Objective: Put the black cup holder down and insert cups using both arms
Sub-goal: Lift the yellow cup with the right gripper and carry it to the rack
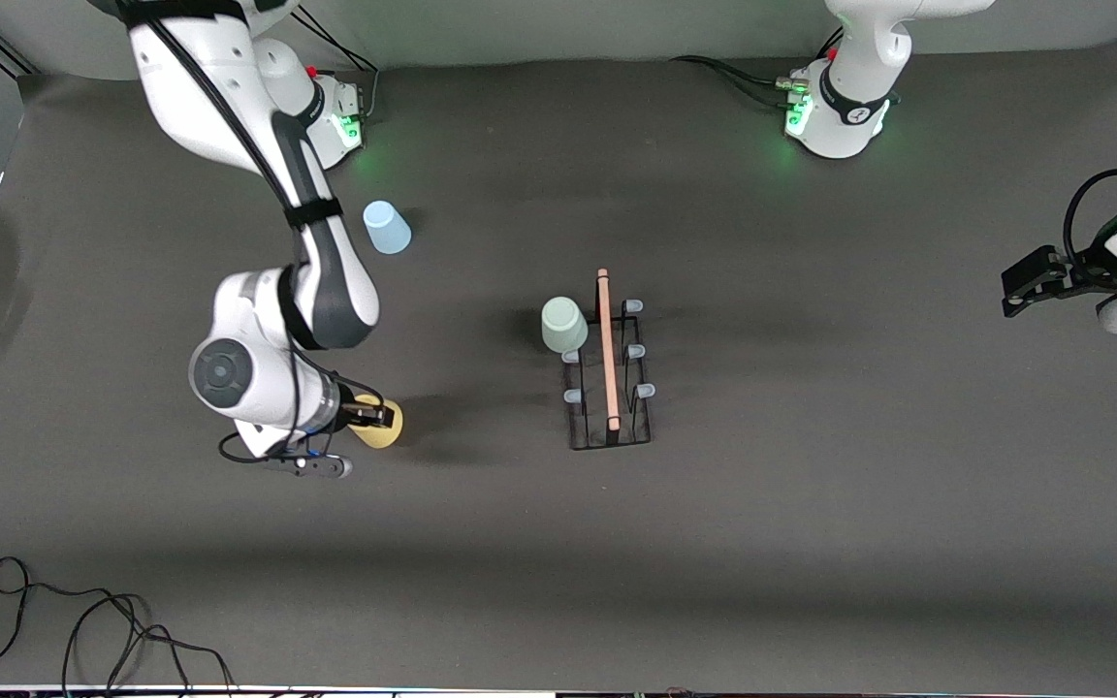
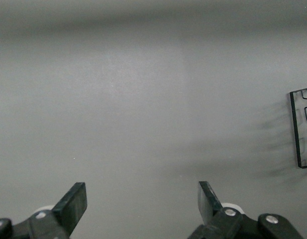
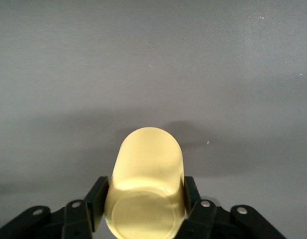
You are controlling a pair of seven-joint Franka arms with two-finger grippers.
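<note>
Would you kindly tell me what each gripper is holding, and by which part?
The right gripper grips the yellow cup across its sides near the closed base. The left gripper is open and holds nothing.

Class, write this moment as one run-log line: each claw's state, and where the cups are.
right claw: shut on yellow cup | left claw: open, waiting | mint cup: on black cup holder | blue cup: on table
</note>
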